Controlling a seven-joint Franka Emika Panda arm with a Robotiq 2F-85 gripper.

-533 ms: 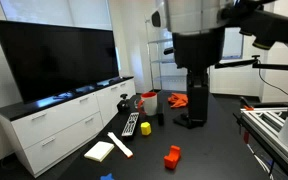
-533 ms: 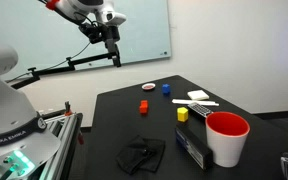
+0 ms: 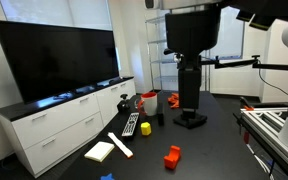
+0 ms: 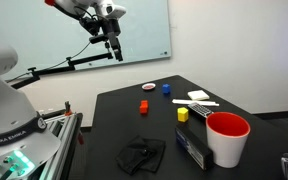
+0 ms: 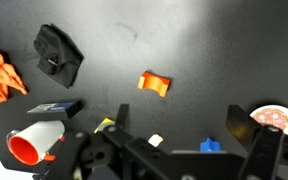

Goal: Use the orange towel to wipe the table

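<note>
The orange towel (image 5: 2,77) lies crumpled at the left edge of the wrist view, and shows in an exterior view (image 3: 177,100) beside the red cup (image 3: 149,102). My gripper (image 4: 114,48) hangs high above the dark table (image 4: 124,120), far from the towel. In the wrist view the gripper (image 5: 189,132) is open and empty, its fingers (image 5: 119,120) wide apart. The towel shows in an exterior view that has my gripper.
On the table are a black cloth (image 5: 58,55), an orange block (image 5: 154,83), a red cup (image 5: 34,142), a blue block (image 5: 212,145), a yellow block (image 5: 105,125), a plate (image 5: 271,117) and a remote (image 4: 192,148). A white cabinet with a TV (image 3: 59,60) stands beside it.
The arm has shifted slightly in both exterior views. The gripper stays open and high above the table. Nothing on the table has moved.
</note>
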